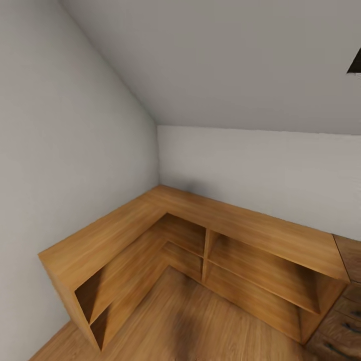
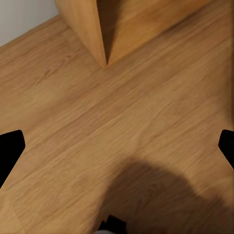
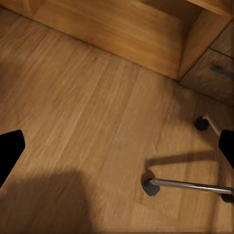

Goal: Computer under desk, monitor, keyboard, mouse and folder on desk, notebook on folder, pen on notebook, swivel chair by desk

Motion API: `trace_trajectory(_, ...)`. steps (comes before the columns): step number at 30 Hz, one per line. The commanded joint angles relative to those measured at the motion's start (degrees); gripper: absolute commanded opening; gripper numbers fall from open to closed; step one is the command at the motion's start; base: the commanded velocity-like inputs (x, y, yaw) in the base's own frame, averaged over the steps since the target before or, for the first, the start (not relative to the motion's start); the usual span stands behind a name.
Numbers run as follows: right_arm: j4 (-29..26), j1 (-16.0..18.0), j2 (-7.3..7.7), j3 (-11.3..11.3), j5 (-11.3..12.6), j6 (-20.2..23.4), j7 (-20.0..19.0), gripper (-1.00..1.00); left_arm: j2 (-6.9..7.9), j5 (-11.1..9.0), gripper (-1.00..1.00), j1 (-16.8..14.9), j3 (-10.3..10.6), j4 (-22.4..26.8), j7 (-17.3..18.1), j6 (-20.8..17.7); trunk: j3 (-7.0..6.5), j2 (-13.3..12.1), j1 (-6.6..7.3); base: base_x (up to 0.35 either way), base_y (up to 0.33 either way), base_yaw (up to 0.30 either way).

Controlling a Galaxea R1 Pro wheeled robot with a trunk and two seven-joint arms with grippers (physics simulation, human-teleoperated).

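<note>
I am in the bedroom, facing a corner under a sloped grey wall (image 1: 225, 65). From the swivel chair I see a chrome base leg (image 3: 190, 185) ending in a black castor (image 3: 149, 186), and a second castor (image 3: 202, 123), all on the wood floor in the right wrist view. My right gripper (image 3: 117, 151) hangs open above that floor, with its black fingertips (image 3: 9, 151) far apart and nothing between them. My left gripper (image 2: 117, 151) is open too, over bare floor near the end of a shelf unit.
A low L-shaped wooden shelf unit (image 1: 200, 210) with open compartments fills the corner; its end panel (image 2: 92, 24) and base (image 3: 112, 29) are close. A dark wooden dresser (image 1: 346, 321) with bar handles (image 3: 222, 72) stands at the right. A skylight frame (image 1: 355, 62) sits top right.
</note>
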State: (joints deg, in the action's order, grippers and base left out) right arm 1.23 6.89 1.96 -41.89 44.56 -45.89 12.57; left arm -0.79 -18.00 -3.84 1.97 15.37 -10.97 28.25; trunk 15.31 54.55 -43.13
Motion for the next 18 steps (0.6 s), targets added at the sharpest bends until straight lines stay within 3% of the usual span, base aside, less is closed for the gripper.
trace_trajectory(1,0.10,0.06,-0.04,-0.47,-0.16,0.02,0.53,1.00,0.00,-0.02,1.00,-0.02,0.23,0.01,-0.37,0.14,0.15,0.05,0.00,0.000,0.000,-0.176)
trace_trajectory(18,0.09,0.06,-0.06,-0.47,-0.13,2.54,0.53,1.00,0.00,-0.02,1.00,-0.02,0.24,-0.05,-0.37,0.03,1.45,0.05,0.00,0.000,0.000,-0.180)
